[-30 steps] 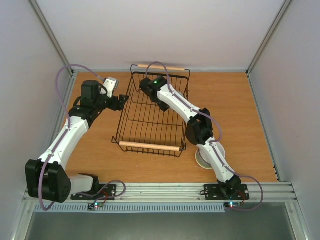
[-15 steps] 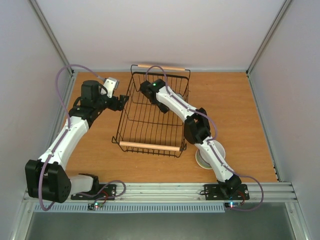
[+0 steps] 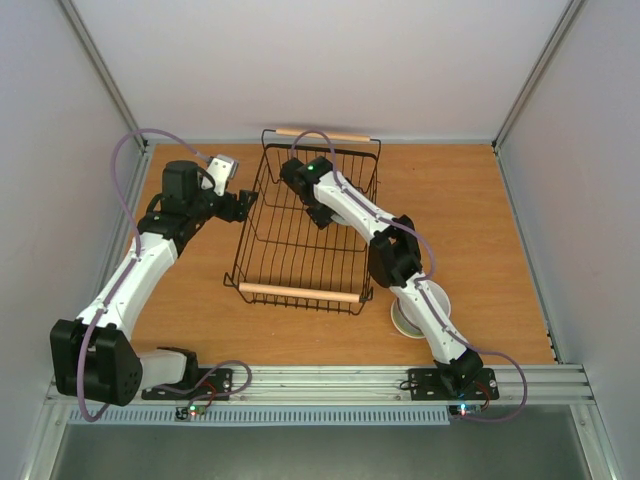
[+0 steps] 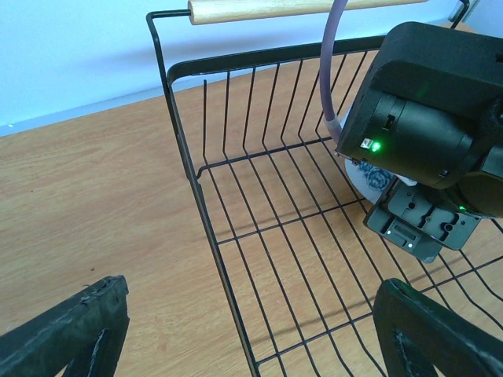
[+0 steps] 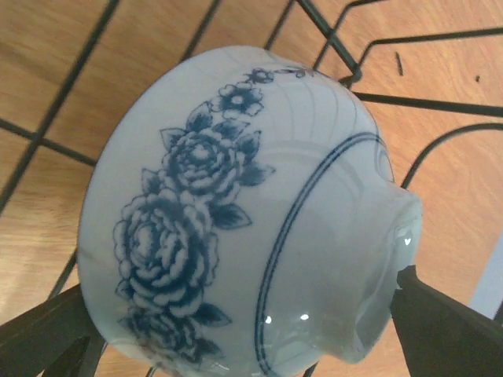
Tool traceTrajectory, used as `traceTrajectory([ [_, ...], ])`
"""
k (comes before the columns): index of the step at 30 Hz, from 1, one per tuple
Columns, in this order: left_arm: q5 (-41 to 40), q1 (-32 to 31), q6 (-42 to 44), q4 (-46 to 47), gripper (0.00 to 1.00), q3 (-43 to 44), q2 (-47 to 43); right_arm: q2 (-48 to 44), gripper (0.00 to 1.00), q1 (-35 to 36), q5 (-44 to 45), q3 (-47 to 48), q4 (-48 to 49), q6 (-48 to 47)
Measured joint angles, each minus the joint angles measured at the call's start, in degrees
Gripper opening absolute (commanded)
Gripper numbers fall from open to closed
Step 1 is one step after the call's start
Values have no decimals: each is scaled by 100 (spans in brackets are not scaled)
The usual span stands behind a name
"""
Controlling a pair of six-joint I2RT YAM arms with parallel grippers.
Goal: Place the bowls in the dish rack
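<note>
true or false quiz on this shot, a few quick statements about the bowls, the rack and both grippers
1. The right gripper has let go of a white bowl with blue flowers. True.
2. The left gripper is clamped on a bowl. False: it is open and empty, beside the left side of the dish rack.
3. A plain white bowl sits on the table outside the rack, under the right arm. True.
4. The rack is stacked full of bowls. False: the wire floor that shows is bare, and only the flowered bowl rests in the rack, tilted on its side.
5. A wooden handle runs along each short end of the rack. True.
</note>
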Motion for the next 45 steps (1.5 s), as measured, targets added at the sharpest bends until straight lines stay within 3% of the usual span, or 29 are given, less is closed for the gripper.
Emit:
traceTrajectory([
  [13,0,0,26,0,85,-2,0,-168,99,138,-398,-188,286,-103],
  [18,20,0,42,-2,85,-2,0,-968,99,240,-566,-835,734,-164],
  [23,83,0,66,-7,87,-2,0,-2334,99,293,-726,-1606,1375,-103],
  [28,98,0,149,-20,99,-2,0,-4041,99,291,-715,-2889,1976,258],
  [33,57,0,149,-31,99,-39,0,-5860,98,286,-667,-4728,2267,883],
  [39,37,0,149,-76,99,-39,0,-7740,84,286,-817,-6784,1980,2247],
  [45,39,-7,149,-118,99,-39,0,-8955,69,286,-1333,-8465,1558,3541],
])
